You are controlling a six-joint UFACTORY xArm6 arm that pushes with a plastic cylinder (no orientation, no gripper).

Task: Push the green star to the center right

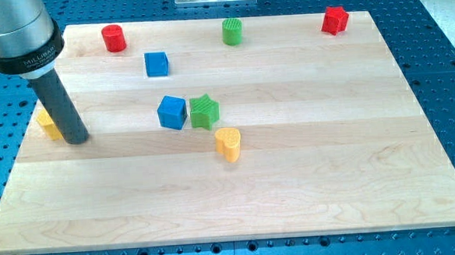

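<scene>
The green star lies near the middle of the wooden board, touching or almost touching a blue cube on its left. My tip rests on the board far to the view's left of the star, well apart from it. A yellow block sits just left of the rod and is partly hidden behind it.
A yellow-orange cylinder-like block stands just below and right of the star. A second blue cube lies above it. Along the top edge are a red cylinder, a green cylinder and a red block.
</scene>
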